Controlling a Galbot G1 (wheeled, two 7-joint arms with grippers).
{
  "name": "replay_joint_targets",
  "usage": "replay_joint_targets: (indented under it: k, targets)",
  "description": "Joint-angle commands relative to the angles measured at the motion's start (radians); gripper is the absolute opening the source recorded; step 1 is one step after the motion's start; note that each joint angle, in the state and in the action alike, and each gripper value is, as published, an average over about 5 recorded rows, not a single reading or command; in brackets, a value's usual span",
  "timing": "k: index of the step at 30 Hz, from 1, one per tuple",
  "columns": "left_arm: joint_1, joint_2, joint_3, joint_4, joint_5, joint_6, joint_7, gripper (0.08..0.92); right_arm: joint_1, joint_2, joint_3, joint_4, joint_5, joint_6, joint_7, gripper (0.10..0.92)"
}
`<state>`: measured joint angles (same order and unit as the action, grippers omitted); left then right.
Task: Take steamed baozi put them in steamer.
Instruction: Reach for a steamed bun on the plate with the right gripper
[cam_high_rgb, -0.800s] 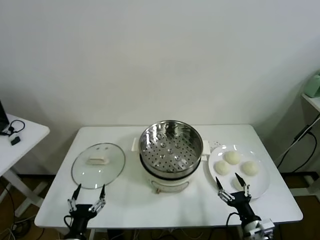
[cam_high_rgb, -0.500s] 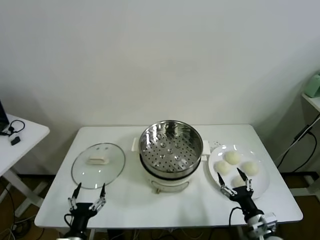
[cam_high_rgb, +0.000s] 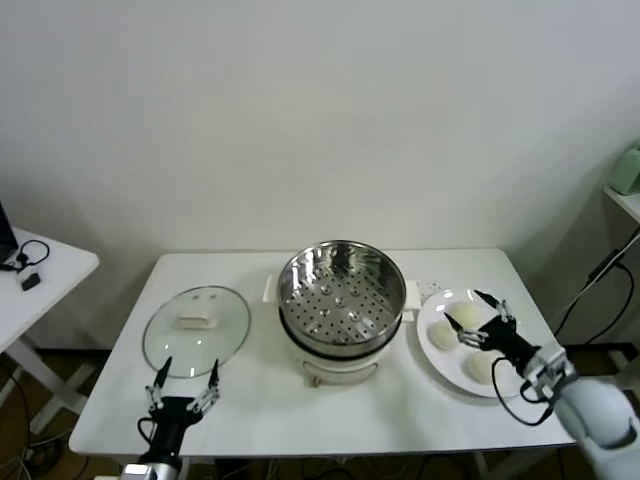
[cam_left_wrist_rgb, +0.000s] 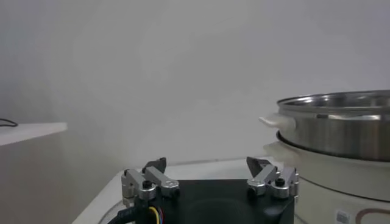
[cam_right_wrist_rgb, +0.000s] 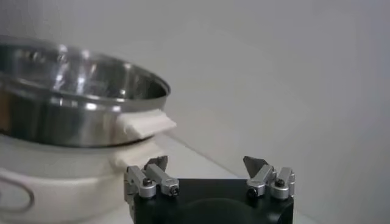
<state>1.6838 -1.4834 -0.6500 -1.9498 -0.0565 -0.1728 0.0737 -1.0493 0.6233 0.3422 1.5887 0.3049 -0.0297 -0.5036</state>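
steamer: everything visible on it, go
The steamer is a round shiny stainless-steel basket with a perforated bottom, sitting upright on a cream-white pot base with side handles. It is open and holds nothing. It stands mid-table, between the glass lid on the robot's left and the white plate of steamed baozi on its right. Nothing else touches it; both grippers are clear of it.
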Motion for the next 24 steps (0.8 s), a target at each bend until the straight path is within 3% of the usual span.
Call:
replay_joint_targets:
  k: [1,11,19,24]
  targets:
    - [-0.017,0.006,0.009,0.01,0.006,0.011,-0.005,0.823,0.659,-0.289,-0.573,-0.279,-0.116,0.016,-0.459,0.823]
    - [-0.026,0.018,0.007,0.013,0.001,0.027,-0.008,0.823,1.112,-0.066,-0.977,-0.621,-0.4,0.129,-0.699,0.823]
    - [-0.038,0.019,0.001,0.008,-0.001,0.047,-0.01,0.823,1.196,0.176,-1.053,-0.863,-0.496,0.174,-0.722,0.823]
    - [-0.041,0.018,0.0,0.007,0.002,0.053,-0.01,0.823,1.166,0.276,-1.037,-0.928,-0.528,0.177,-0.711,0.823]
